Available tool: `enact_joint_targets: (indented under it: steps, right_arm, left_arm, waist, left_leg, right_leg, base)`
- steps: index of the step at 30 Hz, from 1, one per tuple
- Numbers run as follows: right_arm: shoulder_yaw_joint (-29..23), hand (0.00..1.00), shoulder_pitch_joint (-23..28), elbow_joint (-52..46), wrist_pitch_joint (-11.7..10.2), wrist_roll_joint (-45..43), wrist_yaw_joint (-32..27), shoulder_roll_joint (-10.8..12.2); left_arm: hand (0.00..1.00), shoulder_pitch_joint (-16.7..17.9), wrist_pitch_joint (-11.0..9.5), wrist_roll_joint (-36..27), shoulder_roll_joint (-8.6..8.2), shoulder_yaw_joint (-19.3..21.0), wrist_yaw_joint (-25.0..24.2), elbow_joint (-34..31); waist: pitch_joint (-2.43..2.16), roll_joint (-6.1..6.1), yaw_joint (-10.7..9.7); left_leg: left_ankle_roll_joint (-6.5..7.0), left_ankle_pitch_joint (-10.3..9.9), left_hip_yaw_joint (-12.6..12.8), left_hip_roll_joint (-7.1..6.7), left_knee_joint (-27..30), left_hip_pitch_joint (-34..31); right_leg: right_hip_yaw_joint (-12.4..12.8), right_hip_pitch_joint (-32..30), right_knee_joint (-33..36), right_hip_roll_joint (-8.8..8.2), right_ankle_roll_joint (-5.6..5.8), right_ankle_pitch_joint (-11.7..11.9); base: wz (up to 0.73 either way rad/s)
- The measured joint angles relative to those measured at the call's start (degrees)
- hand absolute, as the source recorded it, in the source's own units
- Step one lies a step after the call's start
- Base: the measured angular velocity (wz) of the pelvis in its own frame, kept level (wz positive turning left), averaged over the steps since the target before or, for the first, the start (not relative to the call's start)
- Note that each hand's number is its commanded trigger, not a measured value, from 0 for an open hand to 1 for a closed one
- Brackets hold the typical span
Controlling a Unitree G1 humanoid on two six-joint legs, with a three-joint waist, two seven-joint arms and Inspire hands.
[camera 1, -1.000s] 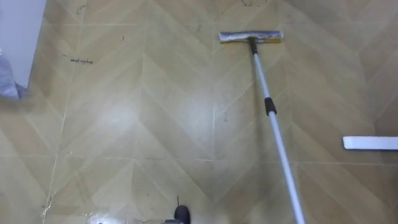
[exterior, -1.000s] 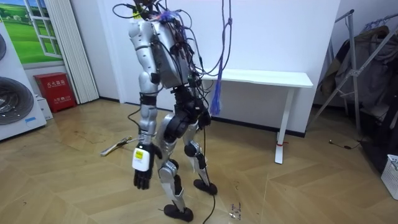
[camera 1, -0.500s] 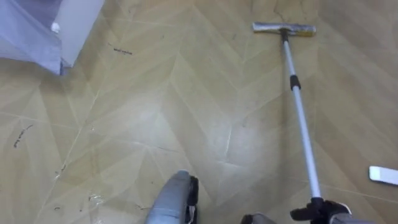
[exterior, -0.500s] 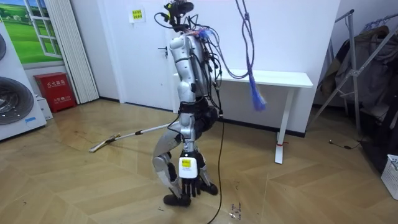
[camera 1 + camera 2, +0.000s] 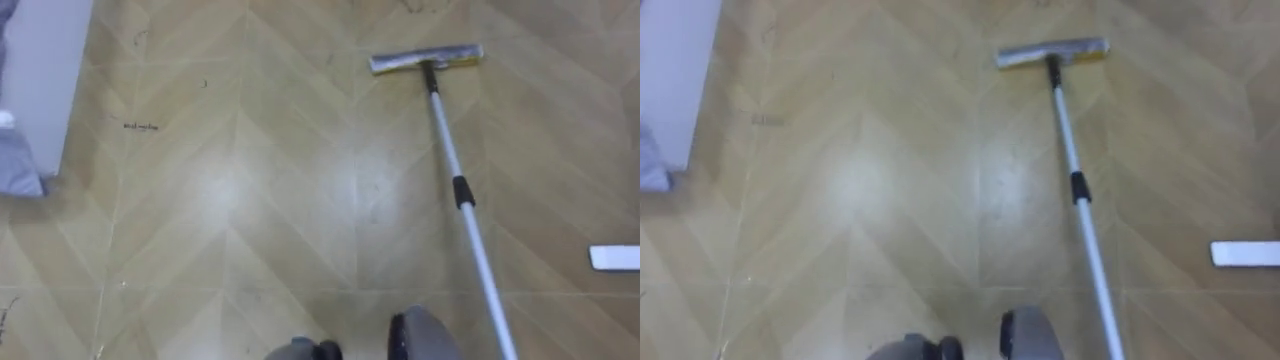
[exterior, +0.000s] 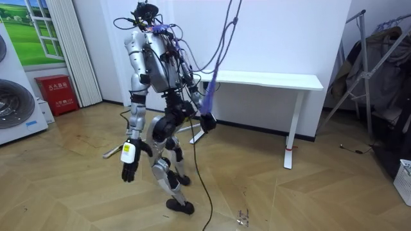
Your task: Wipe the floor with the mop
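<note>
Nearest, at 6 o'clock, the robot stands on the floor (image 5: 250, 200) with its legs apart, as in a step. In the room view the left robot hand (image 6: 128, 170) hangs at its side, fingers loose and straight, holding nothing. The right robot hand (image 6: 207, 122) is at hip height on the room view's right, wrapped round the top end of the mop (image 5: 450, 150).

From there the pole (image 5: 485, 280) enters the eye views at 5 o'clock and slopes forward to 1 o'clock. About half way along it sits a dark collar (image 5: 462, 192). At the far end the flat head (image 5: 425, 60) lies on the floor, across the pole. A white strip (image 5: 613, 258) lies at 3 o'clock, well apart from the pole. A white panel (image 5: 35, 80) stands at 10 o'clock.

I judge the mop light and stiff: a thin tube and a thin head, which should slide easily on this smooth floor. Held only at the end, the long pole is a big lever, so the head may twist or lift. A second hold on the tube, between the collar and the right robot hand, would give better control. The collar itself may turn or slip.
</note>
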Motion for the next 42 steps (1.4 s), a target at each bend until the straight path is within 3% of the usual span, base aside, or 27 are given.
enact_joint_targets:
  steps: [1, 2, 5, 6, 8, 10, 12, 14, 15, 16, 17, 18, 19, 21, 22, 23, 25, 28, 29, 31, 33, 34, 36, 38, 39, 41, 42]
  right_arm:
    - [-0.58, 1.0, -0.68, 0.04, 0.71, -0.85, -0.06, -0.06]
    - [-0.65, 1.0, -1.55, 0.26, 1.25, -0.87, -0.18, -0.34]
    - [-1.93, 1.0, -9.78, 1.43, 4.15, -3.39, -0.99, -2.52]
    - [-1.6, 1.0, -14.21, 1.4, 4.32, -3.33, -1.27, -4.04]
    - [-0.33, 1.0, -23.56, 1.12, 3.52, -2.96, -2.01, -5.72]
    - [0.23, 1.0, -28.75, -0.02, 2.15, -1.43, -2.01, -6.97]
    - [0.61, 1.0, -31.6, -1.3, 0.14, 1.44, -1.12, -6.68]
    - [-0.11, 1.0, -31.28, -1.85, -1.03, 4.03, 0.06, -5.46]
    - [-0.58, 1.0, -29.97, -1.88, -1.02, 5.89, 0.69, -4.74]
    - [-0.42, 1.0, -27.53, -1.86, -1.13, 7.6, 1.7, -4.47]
    - [-0.35, 1.0, -25.69, -1.79, -1.27, 8.5, 2.34, -4.71]
    - [-0.36, 1.0, -21.27, -1.42, -1.38, 9.13, 3.29, -5.42]
    - [-0.42, 1.0, -17.4, 0.55, -1.41, 8.3, 3.64, -6.46]
    - [0.23, 1.0, -10.39, 2.47, -1.36, 7.47, 3.29, -7.49]
    - [0.35, 1.0, -5.52, 2.9, -1.25, 7.6, 3.04, -7.25]
    - [0.26, 1.0, -2.21, 2.85, -0.81, 7.47, 2.72, -6.61]
    - [0.27, 1.0, 0.83, 2.82, -0.76, 7.38, 2.37, -4.93]
    - [-0.3, 1.0, 2.63, 2.3, 0.24, 5.82, 1.94, -2.11]
    - [-0.5, 1.0, 2.62, 1.85, 0.79, 5.4, 1.95, -1.7]
    - [-2.36, 1.0, 1.13, 0.17, 3.21, 2.4, 1.81, -1.23]
    - [-3.95, 1.0, -0.92, 0.08, 4.84, -0.09, 1.19, -1.87]
    - [-4.09, 1.0, -3.59, 0.13, 5.67, -1.72, 1.01, -2.53]
    - [-4.14, 1.0, -9.16, 0.59, 6.71, -4.71, 1.1, -3.99]
    - [-2.51, 1.0, -16.57, 0.63, 5.88, -6.02, 1.2, -5.9]
    - [-1.65, 1.0, -18.48, 0.55, 5.8, -6.14, 1.19, -6.34]
    - [-0.28, 1.0, -24.82, 0.28, 4.08, -5.61, 1.22, -7.14]
    - [-0.27, 1.0, -25.93, -0.15, 3.37, -5.56, 1.19, -7.1]
  left_arm:
    - [0.0, 0.44, 0.23, -0.46, -0.35, 0.02, -0.05, 0.07]
    - [0.0, 0.52, 0.39, -0.61, -0.49, 0.03, -0.06, 0.09]
    - [0.0, 0.5, 1.18, -2.41, -0.39, 0.01, 0.42, 0.28]
    - [0.0, 0.34, 1.2, -3.25, -0.3, -0.06, 1.02, 0.28]
    - [0.0, -0.74, 1.22, -4.03, 0.75, -1.69, 2.31, 0.02]
    - [0.0, -0.91, 1.59, -3.65, 1.21, -1.63, 2.77, -0.7]
    - [0.0, -0.59, 2.39, -3.37, 1.47, -1.28, 2.68, -1.48]
    - [0.0, 0.41, 2.92, -1.99, 1.44, -0.91, 2.07, -1.5]
    - [0.0, 0.96, 3.0, -1.72, 1.44, -0.89, 1.76, -1.51]
    - [0.0, 1.22, 3.13, -1.33, 1.42, -0.9, 0.79, -1.26]
    - [0.0, 1.48, 3.17, -1.12, 1.3, -0.9, 0.16, -1.17]
    - [0.0, 1.51, 3.12, -0.01, 1.13, -0.83, -0.62, -1.04]
    - [0.0, 1.31, 3.04, 1.44, 0.6, -0.56, -0.84, -0.61]
    - [0.0, 1.11, 2.77, 3.13, 0.19, 0.31, -1.43, -2.4]
    - [0.0, 1.05, 2.36, 3.12, 0.14, 0.79, -1.29, -3.35]
    - [0.0, 0.8, 1.79, 2.84, 0.17, 1.09, -1.06, -3.5]
    - [0.0, 0.3, 1.02, 1.9, -0.03, 1.03, -0.54, -3.44]
    - [0.0, 0.45, 0.69, 1.69, -0.67, 0.2, -0.65, -3.46]
    - [0.0, 0.54, 0.67, 1.55, -0.62, 0.07, -0.75, -3.37]
    - [0.0, 1.61, 1.31, 0.14, -0.44, 0.14, -0.97, -3.35]
    - [0.0, 2.72, 2.21, 0.11, -0.34, 0.23, -1.31, -3.16]
    - [0.0, 3.38, 2.92, 0.13, 0.22, 0.21, -1.32, -2.75]
    - [0.0, 3.4, 3.99, -0.46, 1.01, 0.15, -1.26, -1.72]
    - [0.0, 3.0, 4.26, -0.39, 1.21, 0.02, -1.2, -1.34]
    - [0.0, 2.57, 4.25, -0.37, 1.21, -0.01, -1.19, -1.02]
    - [0.0, 0.44, 4.2, -0.25, 1.33, -0.04, -1.03, 0.02]
    - [0.0, 0.28, 4.16, -0.26, 1.31, -0.06, -1.06, -0.01]
  waist:
    - [-0.28, 0.62, 0.75]
    - [-0.26, 0.82, 1.24]
    - [0.09, 0.5, 1.6]
    - [0.36, 0.09, 2.51]
    - [1.68, -1.98, 4.18]
    - [2.28, -3.05, 5.65]
    - [2.4, -4.49, 7.42]
    - [2.26, -5.09, 7.48]
    - [2.2, -5.21, 7.48]
    - [1.98, -5.21, 7.37]
    - [1.53, -5.11, 7.3]
    - [0.9, -5.25, 7.03]
    - [0.65, -5.1, 6.04]
    - [0.26, -4.71, 5.26]
    - [-0.43, -4.05, 4.38]
    - [-0.86, -2.95, 3.77]
    - [-0.66, -1.57, 2.13]
    - [-0.49, 0.54, 0.78]
    - [-0.47, 0.57, 0.77]
    - [-0.34, 0.91, 0.05]
    - [-0.13, 1.52, 0.94]
    - [-0.08, 1.51, 1.45]
    - [0.12, 1.23, 1.39]
    - [0.85, 0.02, 3.4]
    - [0.99, -0.27, 4.25]
    - [2.1, -2.17, 5.54]
    - [1.92, -2.13, 6.27]
  left_leg:
    - [-1.24, -1.27, -0.79, 0.87, 1.65, 0.97]
    - [-1.46, -1.42, -0.87, 1.02, 2.28, 1.57]
    - [-3.7, 0.05, -2.13, 2.11, 8.19, 2.03]
    - [-4.5, 1.96, -2.12, 2.74, 12.59, 0.7]
    - [-5.15, 7.49, -2.24, 2.85, 21.62, -3.62]
    - [-5.07, 7.2, -2.09, 3.3, 23.6, -8.81]
    - [-4.96, 7.09, -1.35, 3.16, 18.9, -12.92]
    - [-4.76, 7.38, -1.45, 2.52, 9.63, -14.38]
    - [-4.09, 8.66, -1.25, 2.35, 2.63, -14.4]
    - [-1.82, 12.63, -1.22, 1.83, -1.5, -14.14]
    - [-1.45, 14.09, -1.12, 1.58, -2.47, -13.83]
    - [0.89, 14.47, 0.59, 1.2, -2.76, -12.06]
    - [2.56, 13.28, 1.28, -0.45, -2.48, -10.34]
    - [4.2, 10.66, 1.8, -2.57, -1.46, -8.37]
    - [4.87, 8.98, 1.38, -3.37, -0.81, -7.48]
    - [5.1, 7.97, 0.7, -3.43, -0.26, -6.99]
    - [5.09, 7.02, -0.8, -3.47, -0.77, -5.02]
    - [4.02, 5.39, -3.38, -3.2, -4.73, 0.65]
    - [3.82, 5.16, -3.34, -3.19, -5.54, 1.87]
    - [2.95, 3.87, -3.65, -2.98, -7.68, 6.06]
    - [1.58, 1.76, -3.96, -1.71, -7.12, 8.88]
    - [0.45, 0.8, -3.89, -0.88, -4.54, 9.39]
    - [-1.52, 1.93, -3.73, 0.18, 5.66, 5.86]
    - [-3.72, 7.64, -3.56, 1.38, 19.81, 0.4]
    - [-3.95, 8.49, -3.56, 1.67, 22.07, -0.71]
    - [-3.46, 7.81, -3.64, 2.06, 22.96, -7.04]
    - [-3.21, 7.65, -3.58, 2.4, 21.7, -8.69]
  right_leg:
    - [-2.07, 1.58, 0.52, 0.04, -1.95, 0.42]
    - [-2.58, 2.4, 0.6, 0.44, -3.16, 0.29]
    - [-3.86, 5.85, 2.9, 1.19, -4.41, -4.07]
    - [-3.91, 6.59, 3.72, 1.68, -4.9, -5.42]
    - [-3.62, 7.45, 5.41, 1.91, -5.45, -7.73]
    - [-3.79, 7.61, 5.6, 2.53, -5.92, -8.61]
    - [-3.87, 8.57, 5.06, 2.86, -5.99, -9.42]
    - [-4.93, 11.91, 2.98, 2.97, -5.65, -10.37]
    - [-5.45, 14.78, 0.8, 3.24, -5.18, -10.86]
    - [-5.6, 17.74, -1.17, 3.17, -4.26, -11.62]
    - [-5.65, 19.12, -2.07, 3.07, -3.63, -11.99]
    - [-5.52, 21.51, -2.73, 2.03, -2.46, -13.23]
    - [-4.06, 22.35, -0.38, 0.75, -1.6, -13.68]
    - [-1.36, 19.68, 8.07, -0.54, 1.26, -11.16]
    - [0.44, 17.34, 13.94, -0.44, 2.0, -7.93]
    - [1.24, 14.04, 17.74, -0.21, 2.26, -6.86]
    - [0.98, 9.46, 19.34, 0.05, 2.15, -6.93]
    - [0.96, 5.8, 7.91, 0.51, 2.0, -5.91]
    - [1.04, 5.6, 4.32, 0.47, 2.02, -5.03]
    - [0.95, 6.82, -7.44, -0.09, 1.16, 0.74]
    - [-0.09, 9.58, -7.82, 1.15, 0.67, 2.68]
    - [-1.21, 10.51, -6.56, 1.37, -0.31, 2.26]
    - [-2.27, 11.01, -3.28, 1.77, -2.25, -0.34]
    - [-2.29, 11.49, 1.46, 2.58, -3.27, -4.28]
    - [-2.18, 11.53, 2.36, 2.83, -3.59, -5.26]
    - [-2.62, 11.56, 4.83, 2.95, -4.03, -7.83]
    - [-2.85, 11.65, 4.84, 3.09, -4.39, -8.12]
  base:
    - [-0.07]
    - [-0.12]
    - [0.05]
    - [-0.05]
    - [0.05]
    - [0.05]
    - [0.07]
    - [0.26]
    - [0.16]
    - [0.13]
    - [0.18]
    - [0.4]
    - [0.5]
    - [0.37]
    - [0.13]
    - [0.0]
    - [-0.27]
    - [-0.35]
    - [-0.32]
    - [-0.06]
    - [-0.1]
    - [-0.24]
    - [0.0]
    - [-0.02]
    - [0.0]
    - [0.17]
    - [-0.04]
